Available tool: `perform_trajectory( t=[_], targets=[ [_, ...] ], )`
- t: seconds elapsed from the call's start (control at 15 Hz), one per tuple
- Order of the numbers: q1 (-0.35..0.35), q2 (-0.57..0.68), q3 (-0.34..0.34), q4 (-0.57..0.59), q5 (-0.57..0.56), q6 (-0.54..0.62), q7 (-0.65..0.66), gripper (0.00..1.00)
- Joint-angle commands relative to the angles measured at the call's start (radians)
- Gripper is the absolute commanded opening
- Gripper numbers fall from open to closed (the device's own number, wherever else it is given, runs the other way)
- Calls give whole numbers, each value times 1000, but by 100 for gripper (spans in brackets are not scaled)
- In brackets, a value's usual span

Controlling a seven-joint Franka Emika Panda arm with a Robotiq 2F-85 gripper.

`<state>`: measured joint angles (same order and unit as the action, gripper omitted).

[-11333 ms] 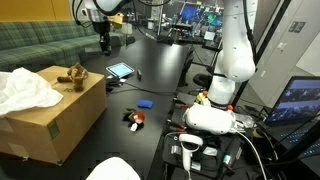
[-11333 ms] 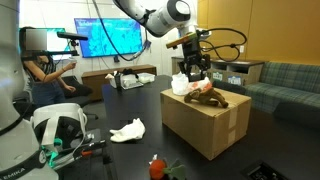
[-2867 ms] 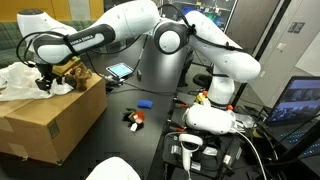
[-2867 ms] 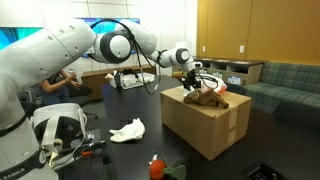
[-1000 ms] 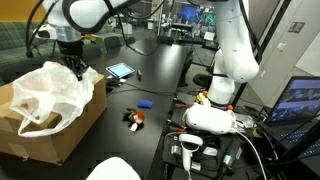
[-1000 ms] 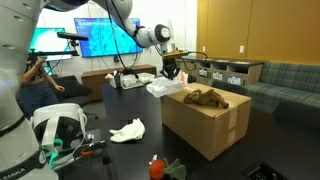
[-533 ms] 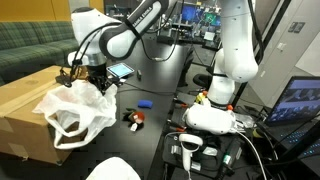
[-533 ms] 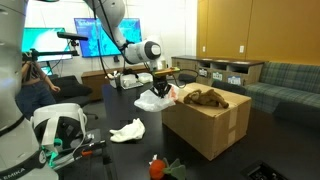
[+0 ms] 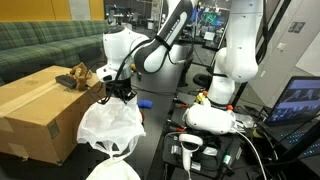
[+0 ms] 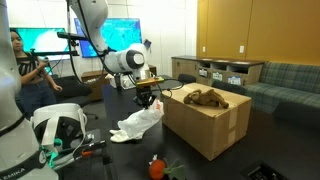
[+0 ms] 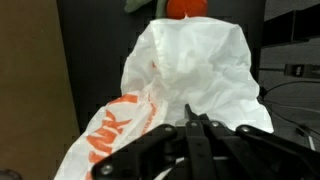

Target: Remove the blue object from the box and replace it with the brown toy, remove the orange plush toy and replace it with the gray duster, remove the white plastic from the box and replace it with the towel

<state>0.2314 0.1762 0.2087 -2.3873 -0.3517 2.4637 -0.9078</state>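
My gripper [image 9: 120, 92] [image 10: 146, 97] [image 11: 197, 122] is shut on the top of the white plastic [image 9: 110, 128] [image 10: 140, 120] [image 11: 190, 70], a crumpled bag with orange print. The bag hangs beside the box [image 9: 40, 112] [image 10: 205, 128], clear of it, above the dark table. The brown toy [image 9: 75, 77] [image 10: 205, 97] lies on top of the box. The blue object [image 9: 146, 103] lies on the table just past the bag. In the wrist view the orange plush toy [image 11: 187, 8] shows beyond the bag. A white towel [image 9: 115, 170] [image 10: 125, 134] lies on the table. The gray duster is out of view.
A second robot base [image 9: 232, 70] with cables and a white device [image 9: 208, 120] stands beside the table. A green sofa [image 9: 40, 45] runs behind the box. A person [image 10: 25, 70] stands by a lit wall screen [image 10: 105, 40].
The gripper has carried the white plastic off the box, sideways and lower, so it now hangs over the table beside the carton. The brown toy stays on the box.
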Motion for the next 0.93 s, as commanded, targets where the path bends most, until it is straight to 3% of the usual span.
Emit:
perform_trajectory(
  t=[0.0, 0.4, 0.47, 0.6, 0.87],
  targets=[
    [5, 18, 16, 35, 16, 32, 141, 0],
    [16, 136, 7, 187, 16, 36, 459, 0],
    [20, 149, 4, 203, 1, 28, 504, 26],
    [24, 162, -1, 216, -7, 13, 561, 32],
    [9, 134, 4, 165, -6, -2, 568, 64]
  ],
)
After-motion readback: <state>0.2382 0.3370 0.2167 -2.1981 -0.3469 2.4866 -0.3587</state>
